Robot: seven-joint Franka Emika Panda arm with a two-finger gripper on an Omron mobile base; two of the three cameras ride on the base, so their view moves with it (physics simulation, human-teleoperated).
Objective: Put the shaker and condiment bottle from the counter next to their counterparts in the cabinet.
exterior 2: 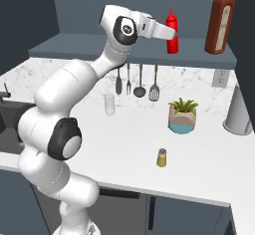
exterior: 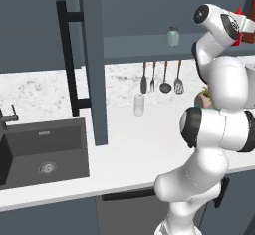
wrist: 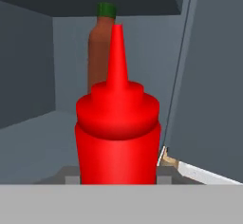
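The placing step for the condiment bottle (exterior 2: 172, 31) looks to be in hand: at upper centre of the right base view the claw (exterior 2: 171, 33) holds it over the cabinet shelf (exterior 2: 99, 45), left of the brown-red sauce bottle (exterior 2: 219, 22). The claw appears closed on the bottle's body, though its fingers are hidden. The bottle stands upright, long axis vertical, nozzle pointing up. Next it probably needs lowering, then release. A small shaker (exterior 2: 162, 158) waits on the bench (exterior 2: 124, 144), lower centre.
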